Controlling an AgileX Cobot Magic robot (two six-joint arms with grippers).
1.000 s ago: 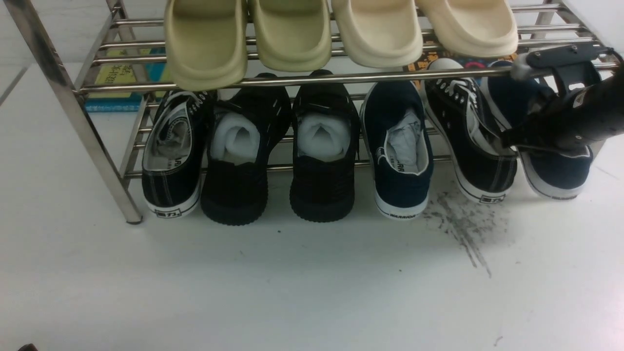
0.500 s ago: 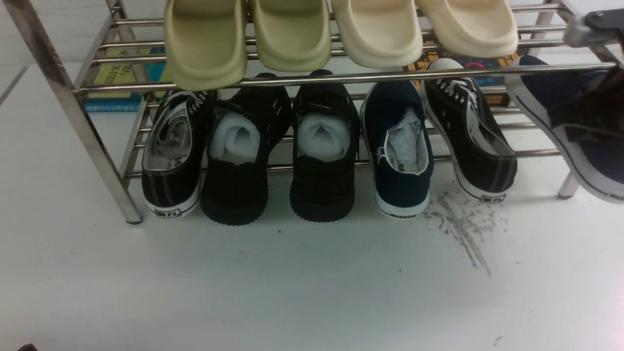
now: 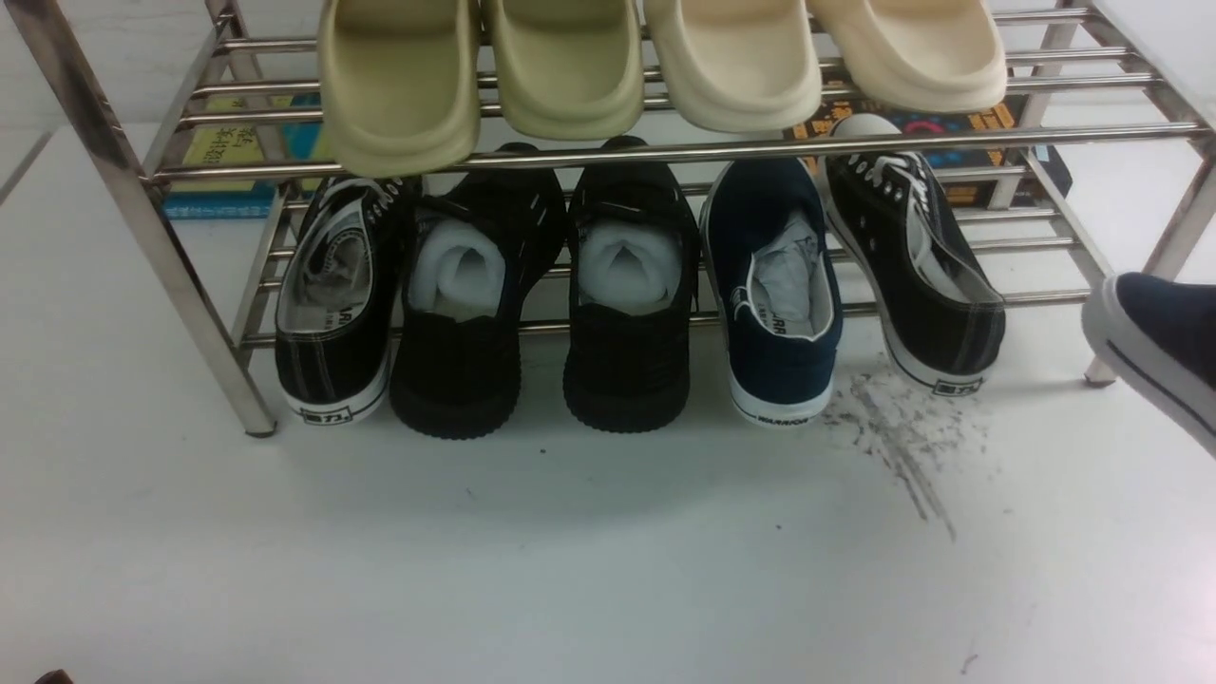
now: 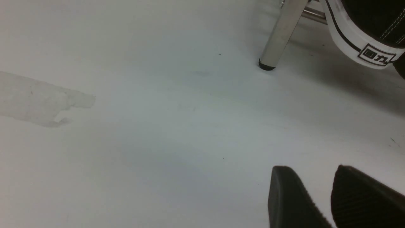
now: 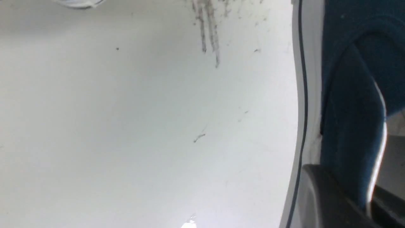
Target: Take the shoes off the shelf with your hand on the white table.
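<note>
One navy shoe rests on the lower tier of the chrome shelf, heel toward me, with paper inside. The other navy shoe hangs off the shelf at the front view's right edge, over the white table. My right gripper is shut on that shoe's side wall; one finger presses outside by the white sole, the other sits inside. The right arm is out of the front view. My left gripper stands open and empty low over the table, near the shelf's leg.
Four pale foam slippers lie on the top tier. The lower tier also holds two black lace-up sneakers and two all-black shoes. Dark scuff marks stain the table. Books lie behind the shelf.
My right gripper has pulled the navy shoe off the shelf's right end, out to the right and upward. The gripper itself has left the front view; only the shoe's toe shows.
</note>
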